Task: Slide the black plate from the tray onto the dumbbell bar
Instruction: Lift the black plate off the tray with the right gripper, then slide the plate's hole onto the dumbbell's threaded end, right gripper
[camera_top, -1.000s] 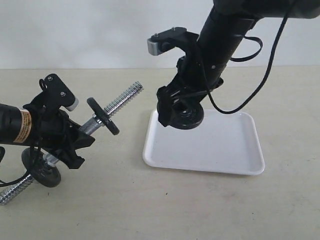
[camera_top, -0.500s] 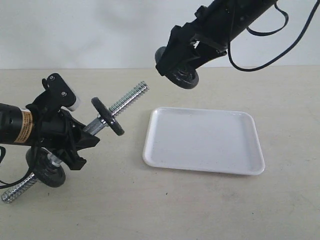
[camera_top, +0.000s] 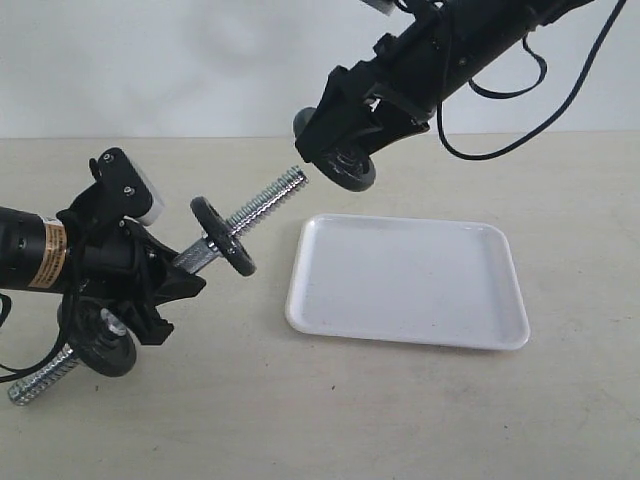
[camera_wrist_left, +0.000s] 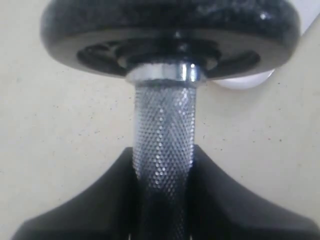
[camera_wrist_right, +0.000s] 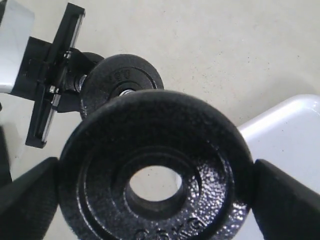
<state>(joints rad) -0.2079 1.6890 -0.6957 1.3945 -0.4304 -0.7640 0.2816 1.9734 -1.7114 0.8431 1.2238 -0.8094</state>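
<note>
White tray (camera_top: 405, 285): flat on the table (camera_top: 300, 420). Chrome dumbbell bar (camera_top: 262, 203): tilted upward, knurled middle clamped in my left gripper (camera_wrist_left: 162, 195). Black plate (camera_top: 350, 168): airborne, gripped across its rim by my right gripper (camera_wrist_right: 155, 200), near the bar's threaded tip.

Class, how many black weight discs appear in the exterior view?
3: the black plate in the right end effector; an upper disc and a lower disc on the dumbbell bar. The left arm may hide more.
</note>
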